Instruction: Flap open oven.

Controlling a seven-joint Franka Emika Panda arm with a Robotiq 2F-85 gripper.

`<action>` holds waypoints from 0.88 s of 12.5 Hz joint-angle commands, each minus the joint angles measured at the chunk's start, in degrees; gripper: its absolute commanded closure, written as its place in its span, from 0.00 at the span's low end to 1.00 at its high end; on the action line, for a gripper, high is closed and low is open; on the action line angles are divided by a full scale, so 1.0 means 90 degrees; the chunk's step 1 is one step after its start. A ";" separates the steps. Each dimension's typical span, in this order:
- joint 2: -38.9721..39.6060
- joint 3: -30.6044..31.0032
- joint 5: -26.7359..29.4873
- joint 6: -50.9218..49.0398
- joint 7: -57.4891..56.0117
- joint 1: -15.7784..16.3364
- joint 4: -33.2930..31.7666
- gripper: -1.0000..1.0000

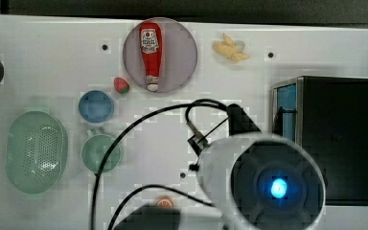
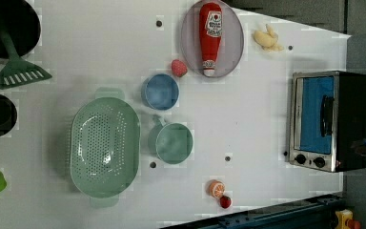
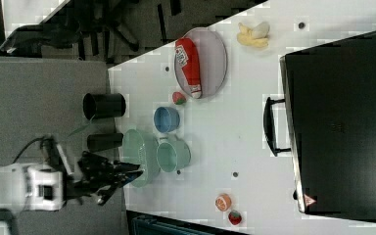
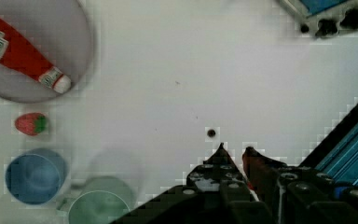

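Wrist view: tool [image 4: 234,151] points down over bare tabletop [image 4: 177,60], fingertips a narrow gap apart, nothing between them. Oven [image 4: 328,16] sits at upper right of frame, door shut. Right view: tool [image 3: 132,174] at lower left, well apart from oven [image 3: 342,122] at the right view's right.

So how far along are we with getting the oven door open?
Nothing is done yet: the oven door is shut, its blue glass flush in the silver frame, and the black bar handle is untouched. In hand: the claw hangs over bare table, fingers close together with nothing between them, well short of the oven. Left: reach the handle, hook or grip it, and flap the door down.
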 commanded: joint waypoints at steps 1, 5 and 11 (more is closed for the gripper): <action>0.0210 -0.0454 -0.0037 0.0139 -0.0601 -0.0072 -0.0140 0.82; 0.0730 -0.0928 -0.0350 0.0724 -0.2547 -0.0097 -0.0282 0.82; 0.1439 -0.1648 -0.1076 0.2643 -0.5770 -0.0124 -0.0568 0.82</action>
